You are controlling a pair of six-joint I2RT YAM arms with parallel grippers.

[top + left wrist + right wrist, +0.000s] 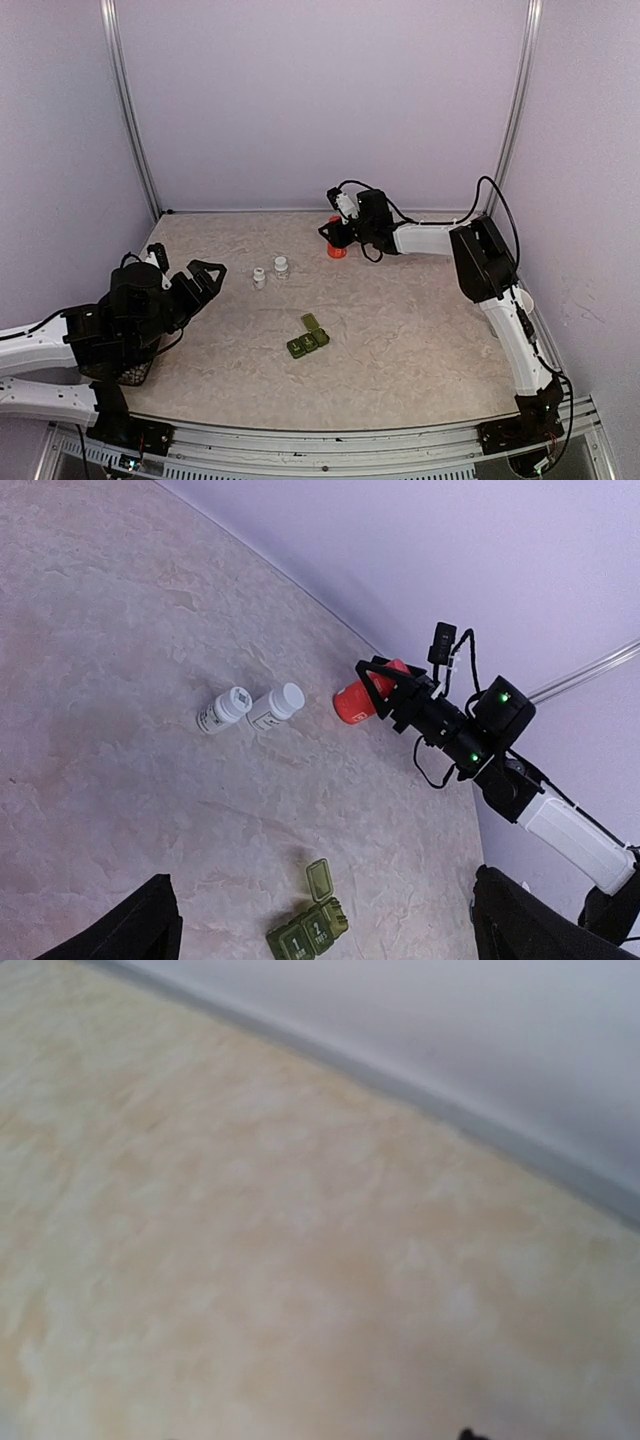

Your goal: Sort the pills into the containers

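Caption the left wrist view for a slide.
Right tool at an orange bottle, two white bottles to its left, green pill organizer nearer with one lid open.

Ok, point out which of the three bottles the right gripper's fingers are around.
The orange bottle: the right gripper straddles it near the back wall. The two white bottles sit side by side apart from it, untouched.

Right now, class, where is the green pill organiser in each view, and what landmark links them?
Top external: green pill organiser, just below centre.
Left wrist: organiser at bottom edge, centre, one lid open.
Right wrist: not in it.
Shared landmark: orange-red bottle, beyond the organiser in both.
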